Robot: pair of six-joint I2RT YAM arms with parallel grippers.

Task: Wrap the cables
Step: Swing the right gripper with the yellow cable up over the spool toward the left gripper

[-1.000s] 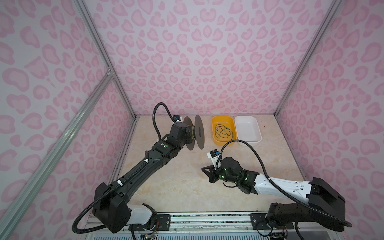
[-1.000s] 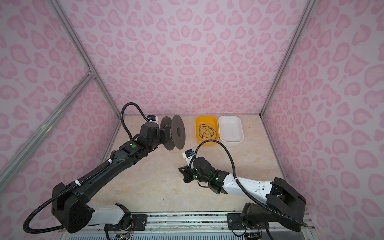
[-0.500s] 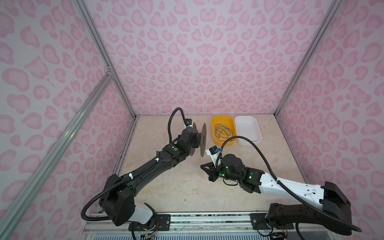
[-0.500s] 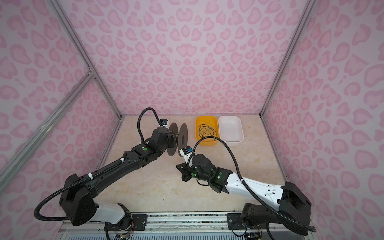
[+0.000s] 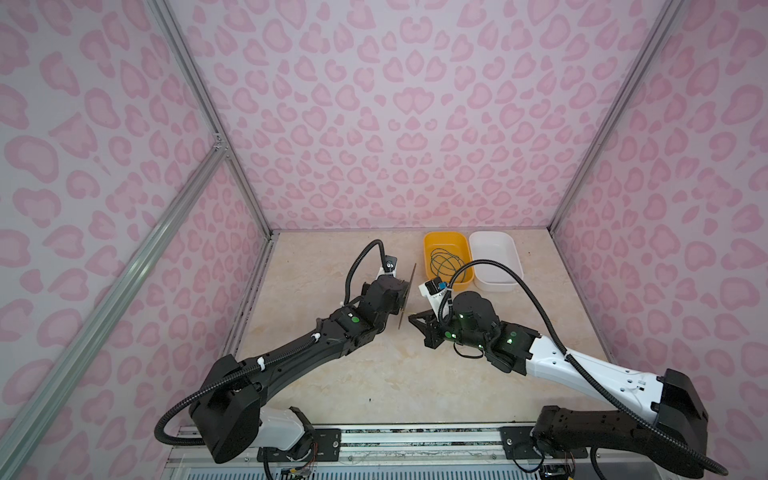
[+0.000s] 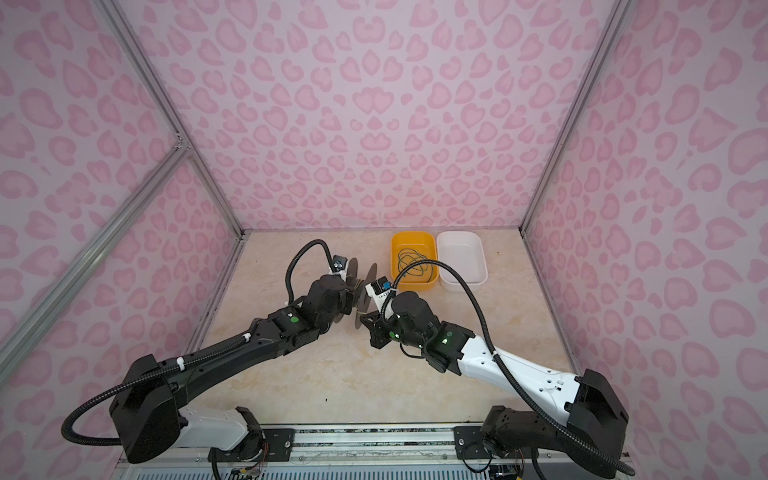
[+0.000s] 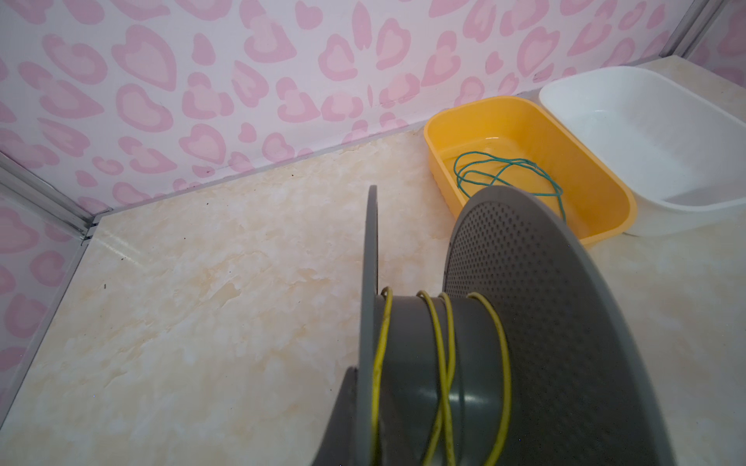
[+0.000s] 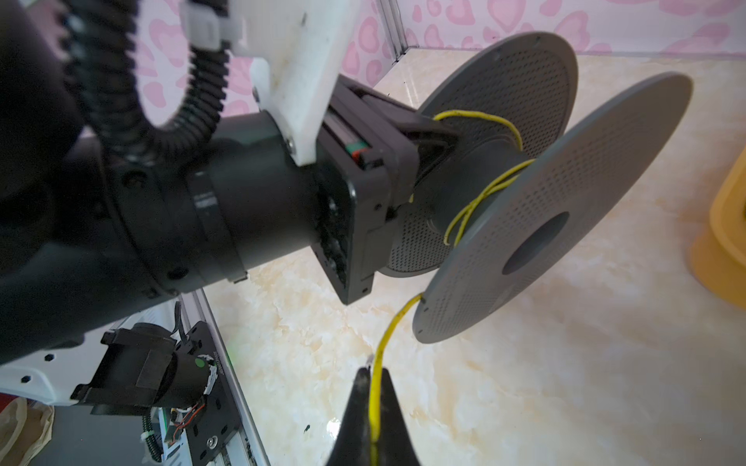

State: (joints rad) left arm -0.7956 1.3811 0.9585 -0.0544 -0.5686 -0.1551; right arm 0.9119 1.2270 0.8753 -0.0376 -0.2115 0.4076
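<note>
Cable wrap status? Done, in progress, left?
Done: a few loose turns of the yellow cable sit on the spool hub. In hand: left tool holds the spool, right tool is shut on the strand coming off it. Left: finish that winding; the green cable lies untouched in the yellow bin.

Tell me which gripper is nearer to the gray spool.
Left. The left gripper is clamped on the spool itself. The right gripper sits just off the spool's rim, not touching it, pinching the yellow wire that runs up to it.
</note>
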